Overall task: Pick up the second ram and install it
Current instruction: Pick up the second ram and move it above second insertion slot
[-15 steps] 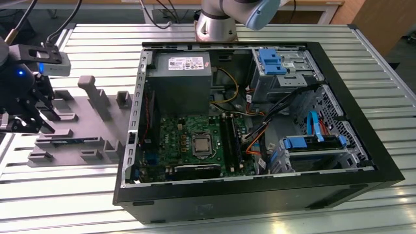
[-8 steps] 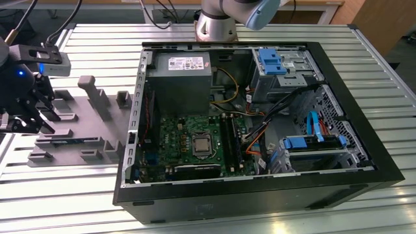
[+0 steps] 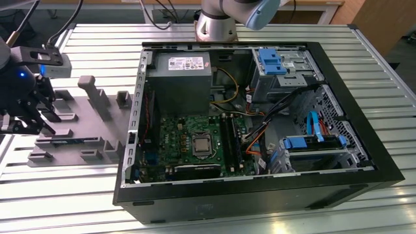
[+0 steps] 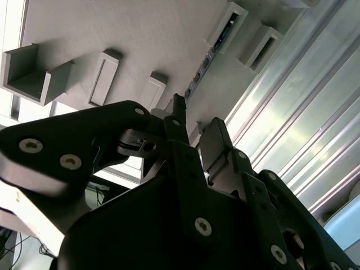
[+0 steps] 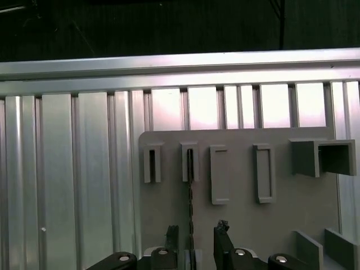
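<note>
The second ram (image 5: 190, 194) is a thin blue-green stick standing on edge in a slotted holder of the grey fixture tray (image 5: 242, 225). In the exterior view the ram (image 3: 68, 141) lies along the tray's near part at the view's left. My gripper (image 5: 197, 232) hangs over one end of the stick, open, with a dark finger on each side of it and a gap to both. In the second wrist view the ram (image 4: 211, 50) runs toward the space between the fingers of my gripper (image 4: 197, 124). The gripper (image 3: 29, 122) hovers above the tray and holds nothing.
An open computer case (image 3: 260, 195) fills the middle of the ribbed metal table (image 3: 65, 195). Inside lie the green motherboard (image 3: 175, 141), its dark memory slots (image 3: 229, 139), a power supply (image 3: 179, 83) and blue drive brackets (image 3: 305, 144). Other grey holders (image 3: 94, 95) rise from the tray.
</note>
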Controlling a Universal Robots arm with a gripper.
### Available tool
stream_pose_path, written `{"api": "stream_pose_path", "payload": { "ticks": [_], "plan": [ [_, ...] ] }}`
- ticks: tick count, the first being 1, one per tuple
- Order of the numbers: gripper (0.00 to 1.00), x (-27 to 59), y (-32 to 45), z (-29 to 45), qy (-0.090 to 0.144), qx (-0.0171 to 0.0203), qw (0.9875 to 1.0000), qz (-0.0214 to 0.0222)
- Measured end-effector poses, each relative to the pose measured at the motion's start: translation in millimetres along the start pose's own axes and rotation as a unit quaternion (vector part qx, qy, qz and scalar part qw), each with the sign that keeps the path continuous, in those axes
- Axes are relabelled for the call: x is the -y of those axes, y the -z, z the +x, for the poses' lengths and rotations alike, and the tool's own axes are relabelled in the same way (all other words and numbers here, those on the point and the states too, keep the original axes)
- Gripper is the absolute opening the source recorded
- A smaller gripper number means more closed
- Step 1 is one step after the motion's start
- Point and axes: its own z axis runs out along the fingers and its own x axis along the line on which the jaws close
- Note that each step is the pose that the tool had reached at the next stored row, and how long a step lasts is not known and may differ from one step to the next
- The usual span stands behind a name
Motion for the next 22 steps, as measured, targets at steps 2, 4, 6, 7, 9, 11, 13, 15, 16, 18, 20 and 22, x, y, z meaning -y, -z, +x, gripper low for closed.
{"api": "stream_pose_path", "payload": {
  "ticks": [2, 4, 6, 7, 9, 11, 13, 15, 16, 18, 20, 22],
  "plan": [
    [0.38, 0.0, -2.7, 0.1, 0.000, -0.0001, 1.0000, 0.0000],
    [0.38, 0.0, -6.0, 0.3, 0.000, -0.0001, 1.0000, 0.0000],
    [0.38, 0.1, -9.4, 0.6, 0.000, -0.0001, 1.0000, 0.0000],
    [0.38, 0.1, -10.9, 0.9, 0.001, -0.0001, 1.0000, 0.0000],
    [0.38, 0.1, -13.6, 1.4, 0.007, -0.0002, 1.0000, -0.0002],
    [0.38, 0.2, -16.7, 2.0, 0.012, -0.0002, 0.9999, -0.0004],
    [0.38, 0.2, -20.3, 2.4, 0.013, -0.0002, 0.9999, -0.0003],
    [0.38, 0.2, -23.5, 2.6, 0.014, -0.0002, 0.9999, -0.0004],
    [0.38, 0.2, -24.9, 2.7, 0.014, -0.0002, 0.9999, -0.0004],
    [0.38, 0.2, -27.1, 2.8, 0.014, -0.0002, 0.9999, -0.0004],
    [0.38, 0.2, -27.8, 2.9, 0.014, -0.0004, 0.9999, -0.0005],
    [0.38, 0.2, -28.0, 2.9, 0.014, -0.0004, 0.9999, -0.0004]
  ]
}}
